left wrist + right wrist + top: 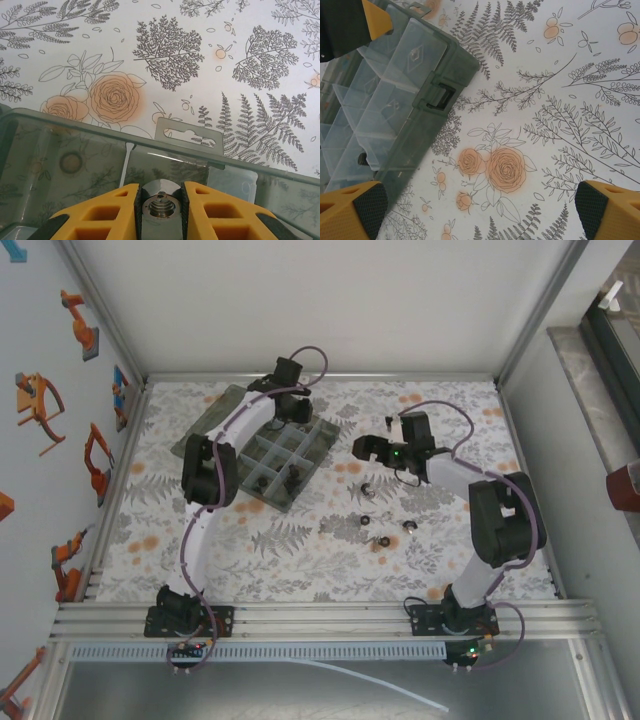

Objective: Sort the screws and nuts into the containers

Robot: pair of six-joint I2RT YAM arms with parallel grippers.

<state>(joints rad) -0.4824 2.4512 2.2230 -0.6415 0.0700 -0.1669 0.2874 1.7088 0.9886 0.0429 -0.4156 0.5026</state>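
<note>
fingers (95,220) yellow-black | nut (159,206) silver | organiser (440,67) translucent grey | tablecloth (200,30) white, grey ferns, orange roses

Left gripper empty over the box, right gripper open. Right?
Not quite. The left gripper is not empty: it is shut on a nut, as the left wrist view shows. It does hang over the box, and the right gripper is open.

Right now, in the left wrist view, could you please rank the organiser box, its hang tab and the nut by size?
Organiser box
Hang tab and nut: alike, and the nut is nearest the camera.
</note>
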